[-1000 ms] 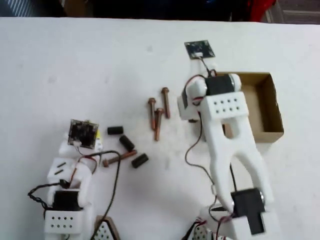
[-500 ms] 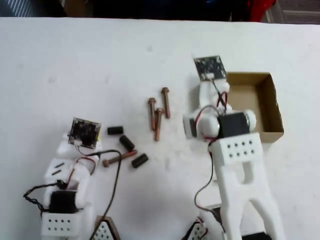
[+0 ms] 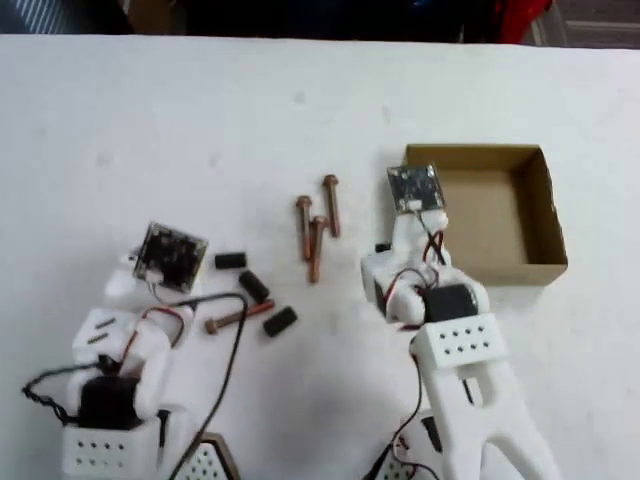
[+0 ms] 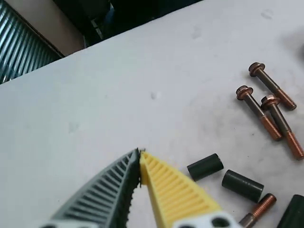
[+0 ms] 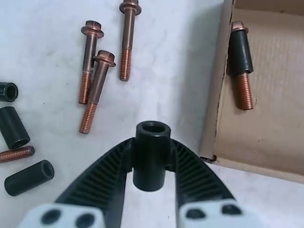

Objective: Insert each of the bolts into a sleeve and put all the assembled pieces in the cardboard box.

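Black cylindrical sleeve (image 5: 151, 164), gripped upright in my right claw (image 5: 151, 145) near the wall of the brown cardboard box (image 5: 213, 114); I judge its bore faces up to receive a bolt. Three copper hex-head bolts (image 5: 88, 57) lie together on the white worktop (image 5: 175, 61), close at hand. One assembled piece (image 5: 240, 61) lies in the box. My left claw (image 4: 140, 159) is closed on nothing, near the loose sleeves (image 4: 204, 166).
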